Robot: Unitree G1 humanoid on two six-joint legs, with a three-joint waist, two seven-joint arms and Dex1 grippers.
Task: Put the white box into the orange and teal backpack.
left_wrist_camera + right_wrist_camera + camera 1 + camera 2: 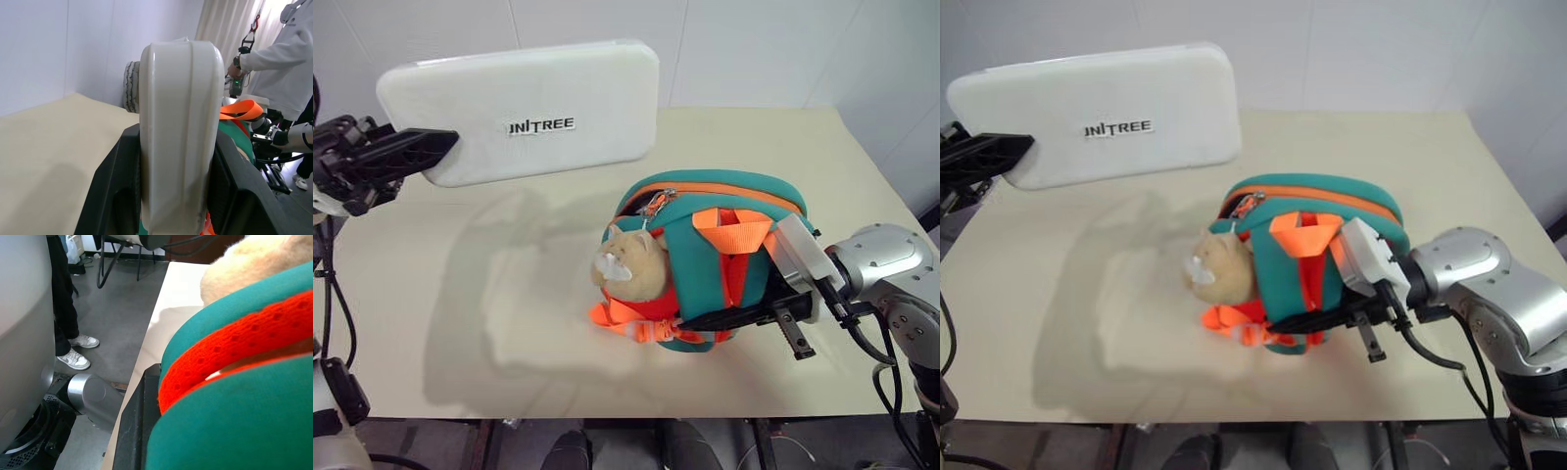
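While my left pincer (431,149) clamps one short end of the white box (524,108), the box hangs in the air up and away from the orange and teal backpack (710,259), clear of the bench (460,294); the left wrist view shows the case edge-on, pinched between both black fingers (115,186). My right pincer (744,315) is closed on the lower part of the backpack, seemingly on a strap or fold, though the fabric hides the tips; the backpack sits on the bench with its beige plush toy (631,266) on the side facing the box.

Risks, as I judge them: the box is held by one end only, so it could pivot or slip as I swing it over; the zipper along the backpack's top looks barely parted, so the box could jam against the rim or shove the soft backpack over; if my right hold slips, the mouth could sag shut.

Count: one box; one backpack; one plush toy; two pincers; one person (283,63) standing beyond the backpack.
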